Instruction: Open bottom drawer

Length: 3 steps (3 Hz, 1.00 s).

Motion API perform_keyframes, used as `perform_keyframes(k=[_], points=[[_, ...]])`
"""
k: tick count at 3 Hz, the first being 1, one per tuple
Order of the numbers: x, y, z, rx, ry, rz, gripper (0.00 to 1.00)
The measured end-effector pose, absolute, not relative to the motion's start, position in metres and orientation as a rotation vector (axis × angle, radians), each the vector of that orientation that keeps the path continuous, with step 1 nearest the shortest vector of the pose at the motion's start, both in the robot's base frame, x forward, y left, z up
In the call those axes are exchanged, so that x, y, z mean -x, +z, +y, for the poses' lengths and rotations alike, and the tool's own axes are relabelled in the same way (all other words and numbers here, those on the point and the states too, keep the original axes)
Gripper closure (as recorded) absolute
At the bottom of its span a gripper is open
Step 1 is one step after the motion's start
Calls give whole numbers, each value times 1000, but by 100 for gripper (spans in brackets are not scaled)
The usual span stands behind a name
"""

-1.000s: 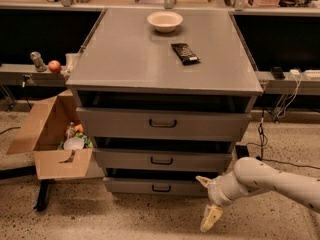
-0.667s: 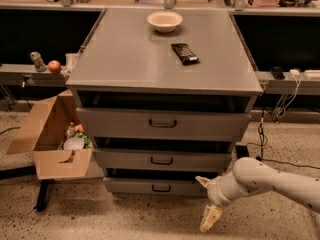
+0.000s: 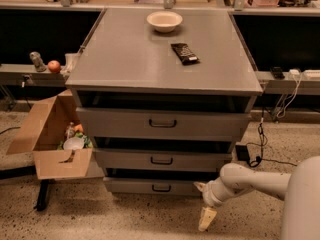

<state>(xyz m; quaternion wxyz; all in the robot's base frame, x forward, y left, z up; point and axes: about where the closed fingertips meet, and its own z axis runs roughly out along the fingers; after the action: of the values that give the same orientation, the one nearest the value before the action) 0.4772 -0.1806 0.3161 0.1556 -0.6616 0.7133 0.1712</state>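
The bottom drawer [image 3: 135, 186] is the narrowest grey front of the three, low in the cabinet near the floor, with a small dark loop handle [image 3: 161, 188] at its centre. It looks closed or nearly so. My gripper [image 3: 203, 202] is on the white arm coming in from the lower right. It is open and empty, just off the drawer's right end and to the right of the handle. One cream fingertip [image 3: 199, 186] is near the drawer's front corner, the other [image 3: 206, 219] hangs down over the floor.
The mid-sized drawer [image 3: 162, 160] and the widest drawer [image 3: 162, 124] sit above. A bowl [image 3: 164, 20] and a dark bar [image 3: 184, 53] lie on the cabinet top. An open cardboard box [image 3: 52, 139] stands at the left. Cables [image 3: 260, 134] hang at the right.
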Motion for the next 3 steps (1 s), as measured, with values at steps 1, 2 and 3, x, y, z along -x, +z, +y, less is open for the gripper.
perform_keyframes(k=[1, 2, 3], points=[[-490, 273, -193, 1894, 468, 2058, 0], [-504, 240, -202, 1888, 429, 2080, 0], [-521, 222, -208, 1877, 376, 2071, 0]])
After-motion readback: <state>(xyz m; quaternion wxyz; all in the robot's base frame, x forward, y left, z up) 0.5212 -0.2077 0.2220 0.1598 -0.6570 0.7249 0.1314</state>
